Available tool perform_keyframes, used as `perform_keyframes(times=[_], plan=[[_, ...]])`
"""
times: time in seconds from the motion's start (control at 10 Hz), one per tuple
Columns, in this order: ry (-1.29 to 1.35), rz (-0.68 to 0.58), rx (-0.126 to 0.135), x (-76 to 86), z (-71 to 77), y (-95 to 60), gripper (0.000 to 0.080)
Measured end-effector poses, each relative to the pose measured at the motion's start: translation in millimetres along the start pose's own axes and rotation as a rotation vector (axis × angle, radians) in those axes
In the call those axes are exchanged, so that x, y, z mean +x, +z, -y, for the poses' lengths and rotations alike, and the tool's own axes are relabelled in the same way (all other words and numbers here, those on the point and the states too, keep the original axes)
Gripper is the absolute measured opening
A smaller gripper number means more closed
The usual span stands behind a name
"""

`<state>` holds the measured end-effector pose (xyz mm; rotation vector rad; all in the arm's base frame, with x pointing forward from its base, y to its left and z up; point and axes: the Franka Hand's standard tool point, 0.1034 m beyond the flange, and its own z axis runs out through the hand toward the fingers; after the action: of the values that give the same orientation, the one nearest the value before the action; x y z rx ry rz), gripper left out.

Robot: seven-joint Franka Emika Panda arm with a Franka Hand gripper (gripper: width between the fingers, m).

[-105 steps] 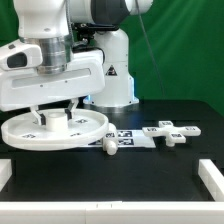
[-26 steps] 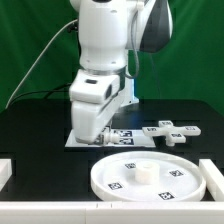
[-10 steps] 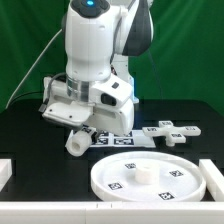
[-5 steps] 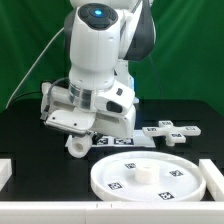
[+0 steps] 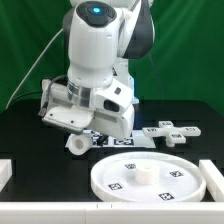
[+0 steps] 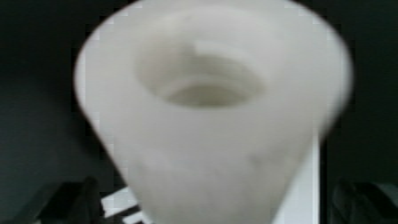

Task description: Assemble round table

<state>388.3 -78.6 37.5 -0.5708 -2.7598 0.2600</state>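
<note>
The gripper [image 5: 76,136] is open around the leg [image 5: 77,146], which lies on the table at the exterior view's left, well apart from the round disc [image 5: 150,178] at near right — a skewed hold could let it slip or jam at the disc's centre — and only the exterior view shows the disc, the wrist view just the leg's blurred hollow end [image 6: 210,88].

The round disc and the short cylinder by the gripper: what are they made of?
The disc looks like matte white plastic: uniform colour, moulded raised rim. Its square tags seem to be printed stickers. The leg by the gripper looks like the same smooth white plastic, with a hollow end in the blurred wrist view.
</note>
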Motion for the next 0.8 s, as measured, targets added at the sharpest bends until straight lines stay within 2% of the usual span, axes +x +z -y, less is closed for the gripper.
perform_keyframes(times=[0.2, 0.4, 0.5, 0.8], plan=[[0.16, 0.051, -0.022, -7.6, 4.5, -29.3, 0.0649], [0.406, 0.103, -0.065, -16.6, 5.4, -54.3, 0.0649], [0.45, 0.13, -0.093, -23.5, 5.5, -59.0, 0.0649], [0.886, 0.147, -0.133, -33.1, -4.3, -67.8, 0.0649]])
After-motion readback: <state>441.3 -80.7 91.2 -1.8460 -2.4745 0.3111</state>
